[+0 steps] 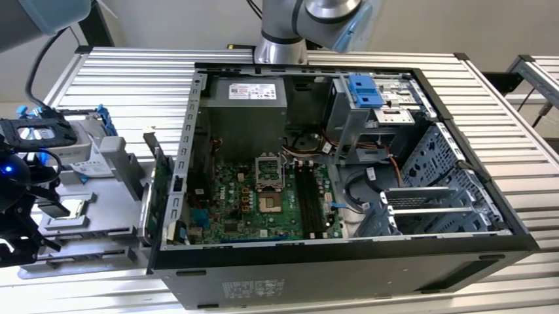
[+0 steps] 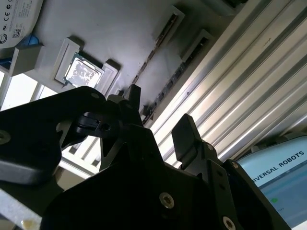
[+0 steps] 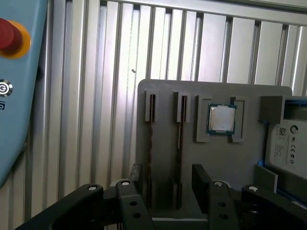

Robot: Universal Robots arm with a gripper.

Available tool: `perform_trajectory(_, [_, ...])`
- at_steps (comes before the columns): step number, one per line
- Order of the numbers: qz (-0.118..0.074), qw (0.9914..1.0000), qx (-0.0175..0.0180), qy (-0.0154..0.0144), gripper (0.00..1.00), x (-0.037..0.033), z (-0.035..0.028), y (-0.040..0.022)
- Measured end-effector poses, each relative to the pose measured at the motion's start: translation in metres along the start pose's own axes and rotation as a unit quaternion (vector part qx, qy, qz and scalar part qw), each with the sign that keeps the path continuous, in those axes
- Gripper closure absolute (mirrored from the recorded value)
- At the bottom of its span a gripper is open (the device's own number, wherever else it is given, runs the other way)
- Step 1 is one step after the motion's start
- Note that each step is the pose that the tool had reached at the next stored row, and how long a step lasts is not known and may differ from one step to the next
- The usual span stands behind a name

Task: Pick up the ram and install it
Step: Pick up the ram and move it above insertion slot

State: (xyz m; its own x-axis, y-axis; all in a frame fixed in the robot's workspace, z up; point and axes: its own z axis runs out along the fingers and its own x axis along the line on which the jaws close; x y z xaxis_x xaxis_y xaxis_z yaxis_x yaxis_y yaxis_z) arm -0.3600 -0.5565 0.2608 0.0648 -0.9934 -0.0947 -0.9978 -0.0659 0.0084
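Observation:
Two ram sticks stand on edge in slots of the grey holder tray. In the first wrist view the one ram and the other ram run side by side, and in the second wrist view they show as thin dark strips. My gripper hovers open over the tray, its black fingers to either side of both sticks, touching neither. In the exterior view the gripper is at the far left, over the tray. Nothing is held.
A silver processor chip lies in the tray beside the ram slots. The open computer case fills the middle of the slatted metal table, its motherboard memory slots exposed. A teach pendant with a red button lies nearby.

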Motion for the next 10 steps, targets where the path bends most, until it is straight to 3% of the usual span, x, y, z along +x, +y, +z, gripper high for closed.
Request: perform_trajectory(10, [0.000, 1.00000, -0.0005, -0.0001, 0.00, 0.0003, 0.0033, 0.0006])
